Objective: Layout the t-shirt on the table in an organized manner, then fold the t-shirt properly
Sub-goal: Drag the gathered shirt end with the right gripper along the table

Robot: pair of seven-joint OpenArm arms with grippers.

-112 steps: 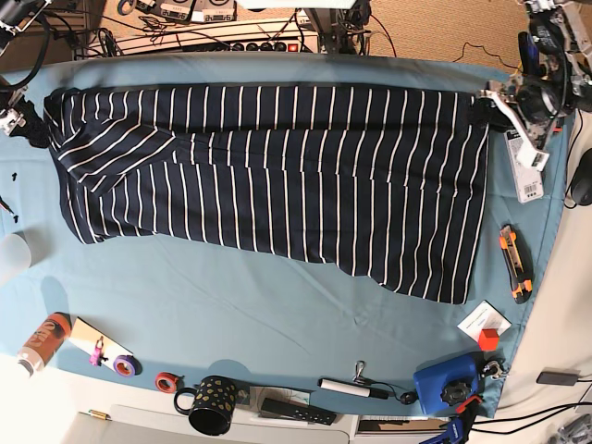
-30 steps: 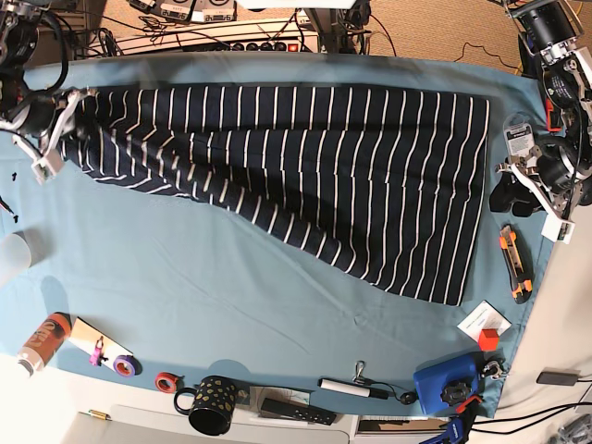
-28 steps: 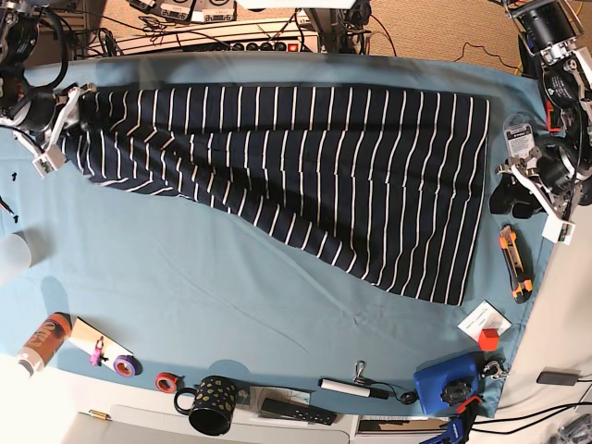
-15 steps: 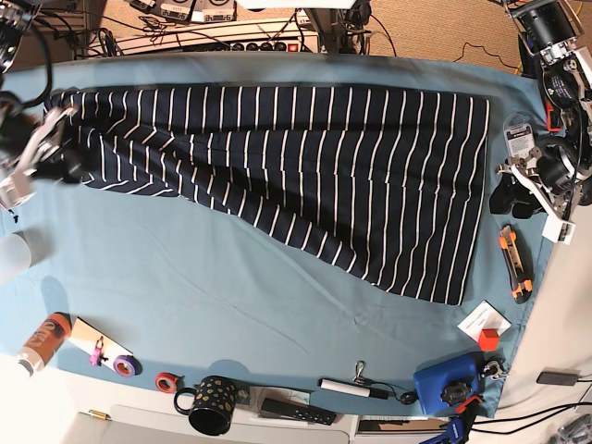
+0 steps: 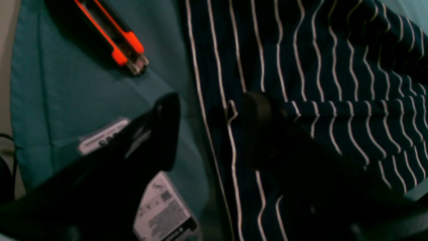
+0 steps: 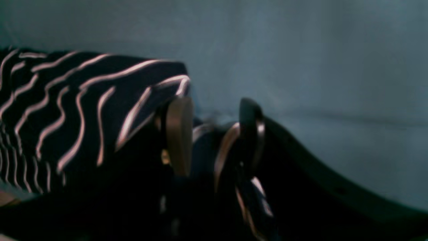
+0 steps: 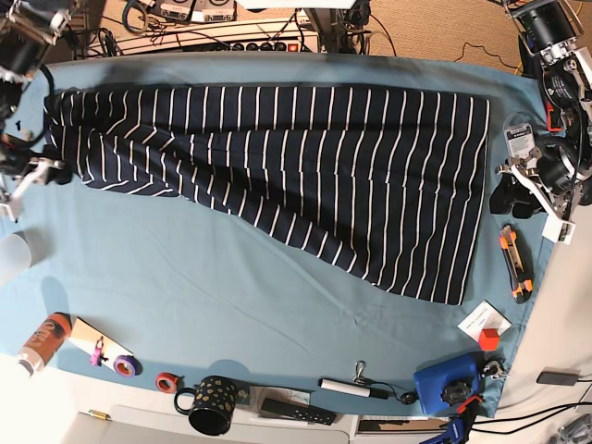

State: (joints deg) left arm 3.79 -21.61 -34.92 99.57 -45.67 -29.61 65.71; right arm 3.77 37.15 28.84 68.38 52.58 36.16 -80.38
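Both grippers hold nothing; the right gripper (image 7: 26,176) is moving in over the t-shirt's end at nine o'clock, jaws apart, about to close on it; the left gripper (image 7: 529,190) waits open at three o'clock; the t-shirt (image 7: 277,166) lies spread lengthwise on the table (image 7: 231,305), its lower edge still slanted, so more straightening seems needed.

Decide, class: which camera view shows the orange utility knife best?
The left wrist view: the orange utility knife fills the upper left, close enough to show its metal tip, lying on the table beside the t-shirt. The base view shows it small, near the right edge. The right wrist view misses it.
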